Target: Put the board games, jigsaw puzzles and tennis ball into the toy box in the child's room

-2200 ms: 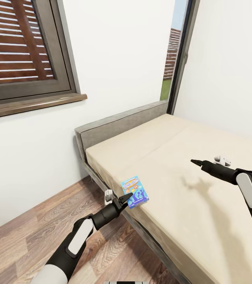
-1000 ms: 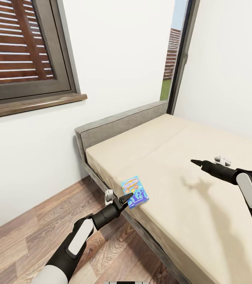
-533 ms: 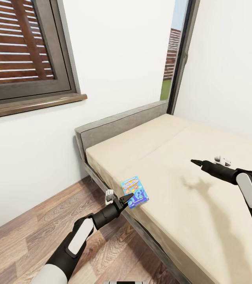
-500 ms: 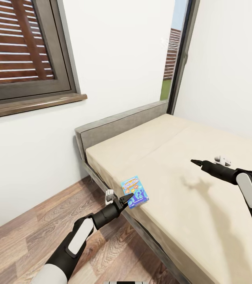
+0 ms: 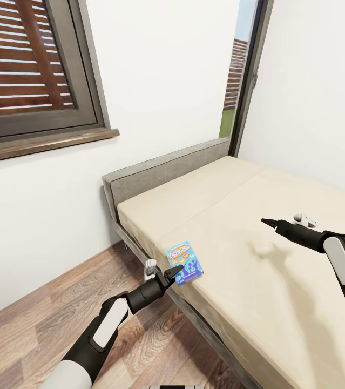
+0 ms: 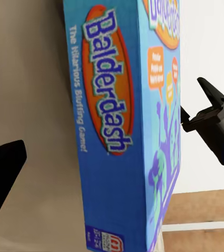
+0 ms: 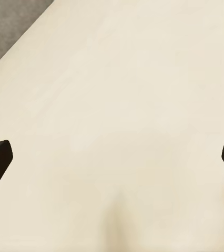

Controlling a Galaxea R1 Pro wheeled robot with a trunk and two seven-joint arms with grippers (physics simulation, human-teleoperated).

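Beige bed point(image 5: 280, 302) edge: blue board game point(image 5: 184, 263) stands between the wide-open left gripper point(image 5: 170, 271) fingers, nearer than the open, empty right gripper point(image 5: 268, 221).

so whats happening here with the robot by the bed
The robot's left hand is at the blue Balderdash board game box, which sits at the edge of the beige bed mattress. Its fingers straddle the box, not yet clamped. The right hand hovers open over bare mattress, holding nothing.
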